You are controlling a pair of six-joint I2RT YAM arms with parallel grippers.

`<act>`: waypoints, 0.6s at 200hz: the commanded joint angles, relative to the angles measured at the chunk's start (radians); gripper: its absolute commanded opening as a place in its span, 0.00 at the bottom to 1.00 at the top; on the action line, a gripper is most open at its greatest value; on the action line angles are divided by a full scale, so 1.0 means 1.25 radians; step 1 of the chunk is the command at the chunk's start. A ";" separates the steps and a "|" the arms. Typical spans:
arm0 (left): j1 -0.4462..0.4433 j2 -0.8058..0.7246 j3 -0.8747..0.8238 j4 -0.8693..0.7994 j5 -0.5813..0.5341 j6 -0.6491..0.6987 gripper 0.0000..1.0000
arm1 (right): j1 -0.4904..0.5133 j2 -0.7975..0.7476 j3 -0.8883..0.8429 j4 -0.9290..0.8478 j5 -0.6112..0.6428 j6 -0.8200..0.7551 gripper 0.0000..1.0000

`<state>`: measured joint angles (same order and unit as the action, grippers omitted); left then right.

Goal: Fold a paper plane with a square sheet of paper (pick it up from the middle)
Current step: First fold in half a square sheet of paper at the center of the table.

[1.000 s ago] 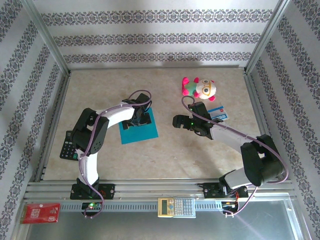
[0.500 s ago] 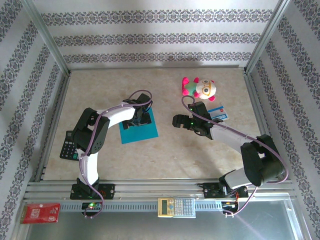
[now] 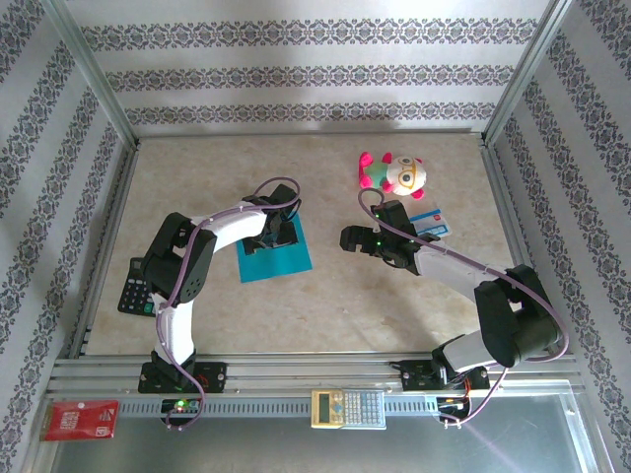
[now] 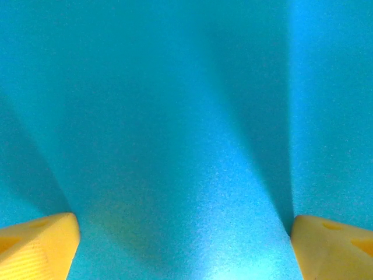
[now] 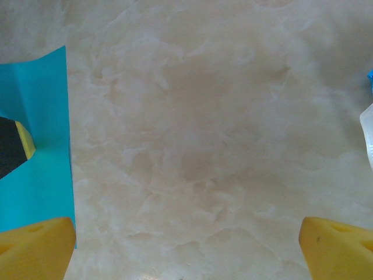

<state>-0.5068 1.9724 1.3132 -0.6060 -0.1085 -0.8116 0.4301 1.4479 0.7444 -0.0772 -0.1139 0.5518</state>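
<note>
Tabletop (image 3: 325, 305) holds plush toy (image 3: 394, 173), card (image 3: 431, 222) nr right tool (image 3: 347, 239), prob. calculator (image 3: 133, 287) left.

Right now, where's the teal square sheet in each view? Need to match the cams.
Top external: the square sheet of paper lies left of centre, under the left gripper.
Left wrist: the sheet is close up, behind the two yellow fingertips.
Right wrist: the sheet is a strip along the left edge.
Shared landmark: the left gripper's yellow fingertip down on the sheet.

Sheet (image 3: 284, 262) partly beneath left arm (image 3: 233, 225)
</note>
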 commanded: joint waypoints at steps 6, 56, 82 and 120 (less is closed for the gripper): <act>-0.016 0.025 -0.027 0.012 0.065 0.012 0.90 | 0.004 -0.006 -0.008 0.007 0.002 0.013 0.98; -0.017 -0.043 -0.059 0.132 0.173 0.034 0.64 | 0.003 -0.006 0.006 -0.006 0.003 0.006 0.98; -0.018 -0.075 -0.073 0.191 0.241 0.043 0.50 | -0.005 -0.016 0.017 -0.022 0.005 -0.007 0.98; -0.022 -0.129 -0.118 0.339 0.373 0.052 0.30 | -0.051 -0.048 0.031 -0.058 -0.004 -0.030 0.98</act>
<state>-0.5117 1.8816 1.1988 -0.3569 0.2001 -0.7616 0.4057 1.4364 0.7475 -0.1040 -0.1154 0.5442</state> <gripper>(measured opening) 0.350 0.982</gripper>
